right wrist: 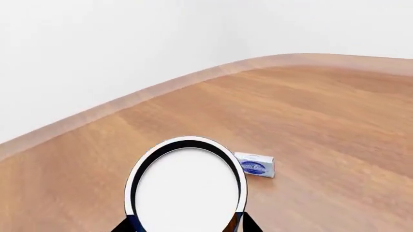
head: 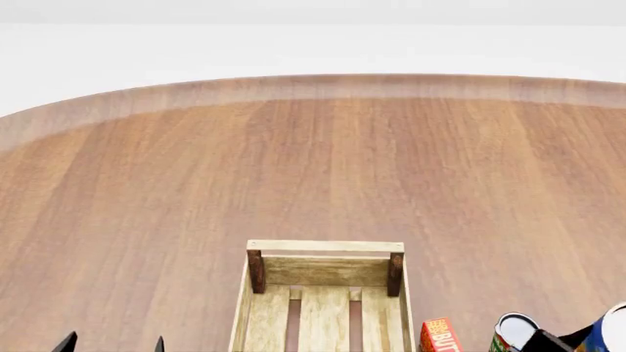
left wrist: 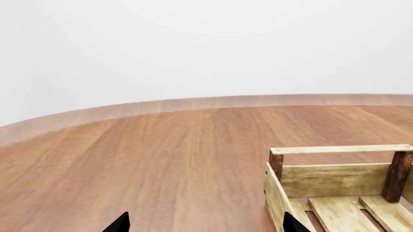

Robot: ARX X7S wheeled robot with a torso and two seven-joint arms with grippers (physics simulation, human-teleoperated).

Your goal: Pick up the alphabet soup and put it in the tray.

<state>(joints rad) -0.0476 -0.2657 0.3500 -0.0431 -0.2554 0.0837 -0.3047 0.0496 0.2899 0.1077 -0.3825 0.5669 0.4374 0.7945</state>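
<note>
alphabet soup (right wrist: pixel 185 191) between right fingers (right wrist: pixel 248 224), pinched | left fingers (left wrist: pixel 119 223) spread | tray (head: pixel 323 293) apart

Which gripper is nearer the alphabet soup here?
Right. The right gripper sits at the alphabet soup, fingertips on either side of the can. The left gripper is on the tray's far side, apart from the can, with nothing between its fingers.

The tray (head: pixel 325 293) stood on the desk (head: pixel 313 169) at the near middle. Just right of it sat a small box (head: pixel 439 336), then a can (head: pixel 514 331), and farthest right the alphabet soup (head: pixel 611 330), seemingly between the right pincer's (right wrist: pixel 187 227) tips. The left pincer (head: pixel 113 343) lay left of the tray.
</note>
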